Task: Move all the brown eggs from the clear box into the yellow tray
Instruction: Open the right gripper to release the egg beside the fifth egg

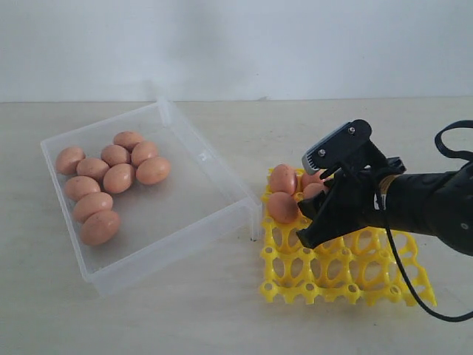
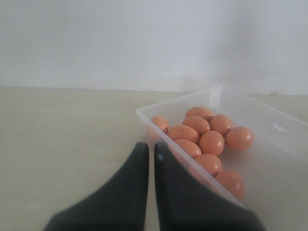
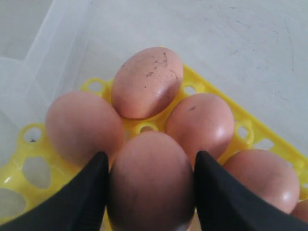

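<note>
The right gripper (image 3: 150,159) holds a brown egg (image 3: 151,190) in its jaws, low over the yellow tray (image 3: 10,175). Next it should lower the egg into an empty cup and let go. The left gripper (image 2: 150,147) has its jaws almost together near the clear box (image 2: 279,127).

Soft, even, fairly bright light fills all views. The clear box (image 1: 194,194) and yellow tray (image 1: 347,275) cast only faint shadows on the pale counter (image 1: 185,318). The left wrist view looks hazy and washed out. Close up, the left tool (image 2: 150,148) and right tool (image 3: 151,161) blur, and small glints sit on the brown eggs (image 3: 147,82).
</note>
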Controlling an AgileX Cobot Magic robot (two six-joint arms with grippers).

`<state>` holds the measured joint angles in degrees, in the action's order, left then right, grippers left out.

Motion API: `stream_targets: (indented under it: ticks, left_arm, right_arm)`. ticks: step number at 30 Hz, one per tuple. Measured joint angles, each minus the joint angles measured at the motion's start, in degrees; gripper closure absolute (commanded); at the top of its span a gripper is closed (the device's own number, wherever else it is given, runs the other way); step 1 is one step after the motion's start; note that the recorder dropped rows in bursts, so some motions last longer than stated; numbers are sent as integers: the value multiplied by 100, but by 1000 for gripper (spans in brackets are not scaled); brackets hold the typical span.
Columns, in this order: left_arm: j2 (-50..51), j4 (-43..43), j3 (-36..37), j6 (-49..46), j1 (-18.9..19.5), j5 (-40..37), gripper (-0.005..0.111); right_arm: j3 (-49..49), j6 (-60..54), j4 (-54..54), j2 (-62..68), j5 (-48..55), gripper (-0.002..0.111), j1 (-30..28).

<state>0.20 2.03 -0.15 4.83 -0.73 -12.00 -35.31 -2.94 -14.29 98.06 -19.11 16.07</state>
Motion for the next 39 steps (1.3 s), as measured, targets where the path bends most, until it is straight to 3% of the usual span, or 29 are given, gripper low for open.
stream_targets:
  ticks: [2, 10, 17, 18, 20, 21, 22, 29, 39]
  left_arm:
    - [0, 0, 0, 0, 0, 0, 103]
    - [0, 0, 0, 0, 0, 0, 103]
    - [0, 0, 0, 0, 0, 0, 103]
    - [0, 0, 0, 0, 0, 0, 103]
    - [0, 0, 0, 0, 0, 0, 103]
    - [0, 0, 0, 0, 0, 0, 103]
    - [0, 0, 0, 0, 0, 0, 103]
    - [0, 0, 0, 0, 0, 0, 103]
    - [0, 0, 0, 0, 0, 0, 103]
  right_arm:
    - [0, 0, 29, 0, 0, 49, 0]
    - [0, 0, 196, -26, -28, 49, 0]
    - [0, 11, 766, -1089, -568, 49, 0]
    - [0, 11, 836, -1140, -554, 51, 0]
    - [0, 110, 877, -1138, -258, 71, 0]
    - [0, 174, 888, -1138, -34, 96, 0]
    - [0, 221, 902, -1138, 425, 106, 0]
    - [0, 474, 944, -1141, 1302, 108, 0]
    - [0, 833, 942, -568, 1604, 108, 0]
